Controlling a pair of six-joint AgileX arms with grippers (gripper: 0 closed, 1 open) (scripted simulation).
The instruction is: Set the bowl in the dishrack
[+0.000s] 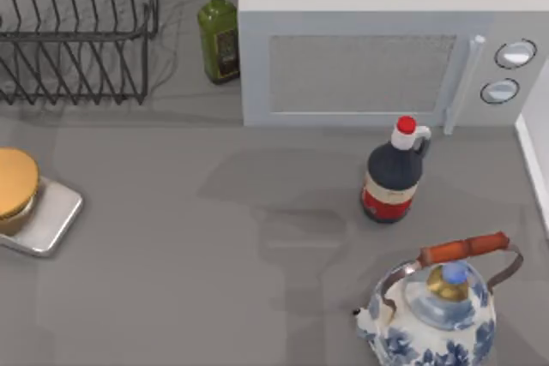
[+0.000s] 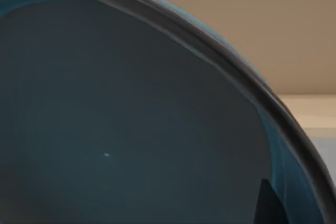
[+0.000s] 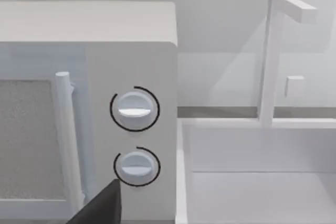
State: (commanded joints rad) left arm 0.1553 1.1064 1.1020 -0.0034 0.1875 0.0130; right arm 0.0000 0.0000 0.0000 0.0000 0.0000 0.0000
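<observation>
The bowl [image 2: 121, 119] sits very close in the left wrist view, its glossy blue inside and dark rim curving across the picture. A dark fingertip [image 2: 269, 203] of my left gripper lies against the bowl's inner wall near the rim, and the gripper is shut on the bowl. The black wire dishrack [image 1: 77, 36] stands at the table's far left corner in the top view, with nothing among its prongs. A dark part of my right gripper [image 3: 102, 208] pokes in close to the microwave's knobs.
A white microwave [image 1: 360, 66] fills the back, with a green oil bottle [image 1: 220, 36] between it and the rack. A dark red-capped bottle [image 1: 395, 177] and a blue-and-white teapot [image 1: 437, 315] stand at the right. A burger-like item on a metal tray sits left. A sink [image 3: 252, 182] adjoins the microwave.
</observation>
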